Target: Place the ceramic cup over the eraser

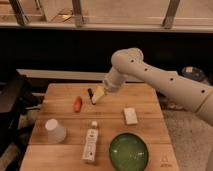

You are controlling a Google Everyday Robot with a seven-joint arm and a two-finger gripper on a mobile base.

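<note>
Ceramic cup (55, 130) is sitting, seemingly mouth-down, at the nine o'clock side of the table (156, 134), with nothing touching it; the eraser (90, 93) is lying uncovered near twelve o'clock, well apart from it; the gripper (98, 95) is hovering just at the eraser's three o'clock, fingers spread and carrying nothing. By my reading nothing is done yet; grasping, carrying and covering are all remaining.

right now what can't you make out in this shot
Camera view:
eraser: the gripper hovers above and to its right; distance unclear.
ceramic cup: cannot tell which end is up.
bottle: label too small to read.
arm: cut off at right edge.
</note>
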